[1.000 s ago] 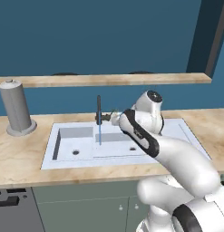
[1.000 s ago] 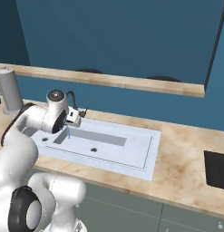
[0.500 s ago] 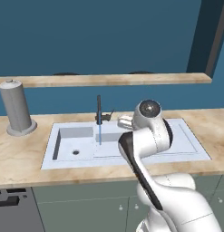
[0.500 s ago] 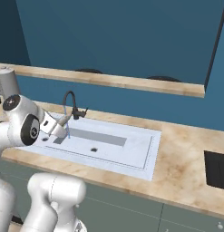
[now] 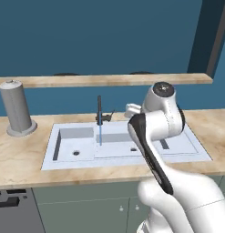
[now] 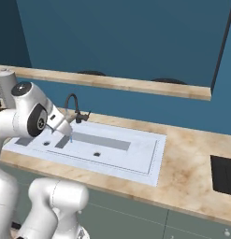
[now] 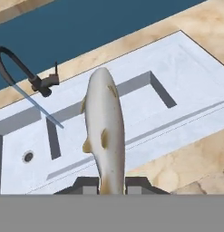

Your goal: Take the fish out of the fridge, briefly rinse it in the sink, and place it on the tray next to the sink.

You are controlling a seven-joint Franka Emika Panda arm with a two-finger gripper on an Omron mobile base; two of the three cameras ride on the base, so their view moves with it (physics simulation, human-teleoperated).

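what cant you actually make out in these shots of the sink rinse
- Fish: its tail end is hidden between the fingertips at the bottom of the hand view.
- Tray: cut off by the right edge of the right base view.
- Sink: its right basin in the left base view is partly hidden by the arm.

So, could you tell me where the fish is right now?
In the hand view the fish is clamped at its tail in the gripper, held above the sink, beside the faucet and its water stream.

Beige counter (image 6: 182,163) carries sink (image 6: 135,156), tray (image 6: 224,173), grey canister (image 5: 15,108).
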